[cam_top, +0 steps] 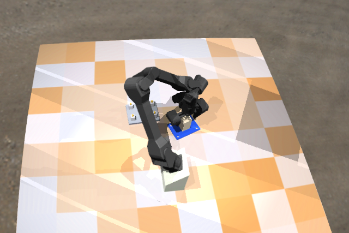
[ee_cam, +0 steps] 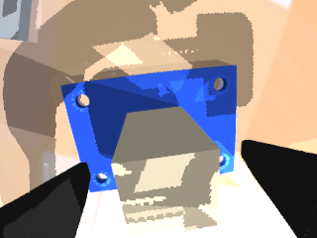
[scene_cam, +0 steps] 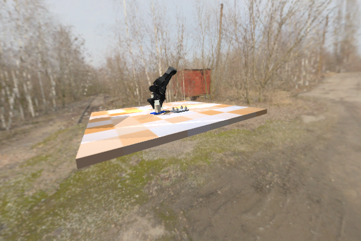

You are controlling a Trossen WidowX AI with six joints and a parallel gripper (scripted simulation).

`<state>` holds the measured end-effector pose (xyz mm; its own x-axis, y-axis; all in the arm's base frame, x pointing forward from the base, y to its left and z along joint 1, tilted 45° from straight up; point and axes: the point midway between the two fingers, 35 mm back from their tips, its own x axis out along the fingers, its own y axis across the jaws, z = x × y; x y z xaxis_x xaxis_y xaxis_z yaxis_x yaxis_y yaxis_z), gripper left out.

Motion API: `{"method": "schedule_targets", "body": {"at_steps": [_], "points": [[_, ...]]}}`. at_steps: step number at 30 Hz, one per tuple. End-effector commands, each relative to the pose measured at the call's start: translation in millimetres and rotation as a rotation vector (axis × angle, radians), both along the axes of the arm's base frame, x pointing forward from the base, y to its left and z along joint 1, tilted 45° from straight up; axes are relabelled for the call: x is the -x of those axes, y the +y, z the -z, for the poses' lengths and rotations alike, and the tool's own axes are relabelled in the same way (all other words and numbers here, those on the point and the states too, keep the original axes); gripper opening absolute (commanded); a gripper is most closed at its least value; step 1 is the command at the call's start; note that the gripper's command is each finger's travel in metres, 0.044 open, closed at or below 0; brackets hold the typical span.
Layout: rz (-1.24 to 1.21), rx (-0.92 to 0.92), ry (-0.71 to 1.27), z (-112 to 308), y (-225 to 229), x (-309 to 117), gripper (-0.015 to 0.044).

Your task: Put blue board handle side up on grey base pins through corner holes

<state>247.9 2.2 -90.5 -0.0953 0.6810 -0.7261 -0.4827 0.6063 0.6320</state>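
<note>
Wrist view | blue board (cam_top: pixel 179 134) (scene_cam: pixel 155 113) (ee_cam: pixel 106 129): flat, four corner holes, beige handle (cam_top: pixel 185 124) (scene_cam: pixel 157 106) (ee_cam: pixel 165 134) | jaws: spread, empty

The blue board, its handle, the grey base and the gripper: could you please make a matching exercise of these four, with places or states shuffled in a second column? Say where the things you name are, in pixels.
1. Blue board (cam_top: pixel 178 134) (scene_cam: pixel 153 113) (ee_cam: pixel 149 84)
2. Handle (cam_top: pixel 185 124) (scene_cam: pixel 157 106) (ee_cam: pixel 165 134)
3. Grey base (cam_top: pixel 136 122) (scene_cam: pixel 175 112) (ee_cam: pixel 12 22)
4. Gripper (cam_top: pixel 187 112) (ee_cam: pixel 166 159)

A. open, holding nothing
B. bears four posts with gold pins
C. flat on the table, off the posts
D. stands up from the board

Pairs: 1-C, 2-D, 3-B, 4-A
</note>
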Motion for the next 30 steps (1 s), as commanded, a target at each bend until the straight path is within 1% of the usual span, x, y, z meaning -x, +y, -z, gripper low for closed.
{"method": "schedule_targets", "body": {"at_steps": [1, 9, 20, 26, 30], "points": [[0.003, -0.006, 0.003, 4.5, 6.0, 1.7, 0.044], [0.002, -0.008, 0.003, 11.2, 13.2, 3.7, 0.044], [0.002, -0.008, 0.003, 11.2, 13.2, 3.7, 0.0151], [0.002, -0.008, 0.003, 11.2, 13.2, 3.7, 0.0111], [0.003, -0.007, 0.003, 8.9, 10.6, 2.7, 0.0006]]}}
